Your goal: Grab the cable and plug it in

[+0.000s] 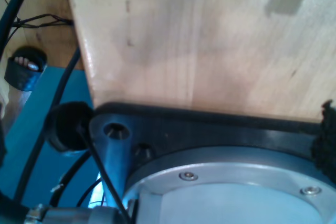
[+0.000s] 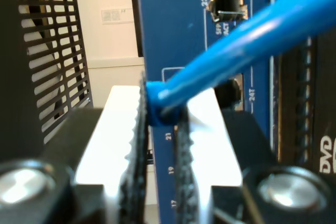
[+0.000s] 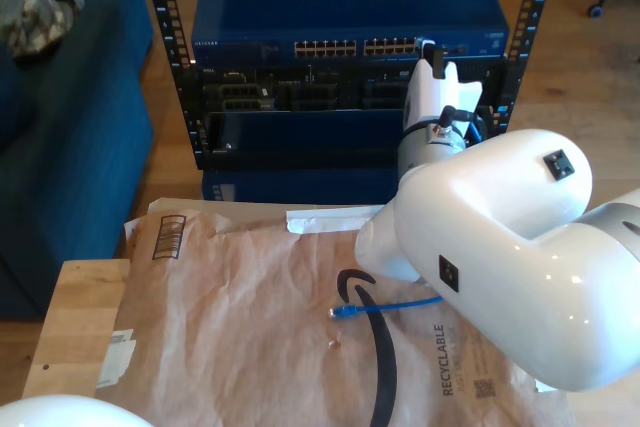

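Second wrist view: my second gripper [image 2: 160,116] pinches the cable [image 2: 252,40] at the blue switch [image 2: 173,24]. Free plug [image 3: 341,312] lies on brown paper [image 3: 250,327]. My first gripper's state: cannot tell.

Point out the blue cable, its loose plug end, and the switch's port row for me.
cable [image 2: 247,40], second wrist view, on its sheath.
loose plug end [image 3: 341,312], exterior view, on the plug.
port row [image 3: 360,47], exterior view, on the row's middle.
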Motion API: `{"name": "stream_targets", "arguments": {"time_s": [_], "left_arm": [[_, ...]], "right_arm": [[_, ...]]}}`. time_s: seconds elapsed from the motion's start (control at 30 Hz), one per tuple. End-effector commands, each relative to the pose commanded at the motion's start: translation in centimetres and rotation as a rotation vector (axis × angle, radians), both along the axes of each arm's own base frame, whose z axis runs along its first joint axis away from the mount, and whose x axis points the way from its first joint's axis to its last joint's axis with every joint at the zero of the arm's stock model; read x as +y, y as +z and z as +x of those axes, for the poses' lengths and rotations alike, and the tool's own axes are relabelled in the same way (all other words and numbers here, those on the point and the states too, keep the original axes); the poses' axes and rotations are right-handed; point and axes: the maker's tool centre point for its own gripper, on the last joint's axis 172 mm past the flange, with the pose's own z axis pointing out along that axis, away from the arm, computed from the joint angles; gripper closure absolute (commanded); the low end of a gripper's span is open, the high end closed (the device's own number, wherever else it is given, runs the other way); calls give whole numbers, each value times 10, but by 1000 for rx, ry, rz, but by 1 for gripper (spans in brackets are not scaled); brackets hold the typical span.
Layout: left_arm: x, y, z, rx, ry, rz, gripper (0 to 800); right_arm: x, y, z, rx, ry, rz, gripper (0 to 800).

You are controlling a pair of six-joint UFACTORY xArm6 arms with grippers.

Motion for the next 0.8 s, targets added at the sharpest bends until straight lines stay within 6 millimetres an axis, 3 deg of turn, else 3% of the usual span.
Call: {"name": "stream_targets", "arguments": {"time_s": [0.67,0.8], "left_arm": [[0,0,0,0,0,0,0],[0,0,0,0,0,0,0]], "right_arm": [[5,-1,11,-17,-1,9,800],[2,-10,9,1,-1,-1,683]]}}
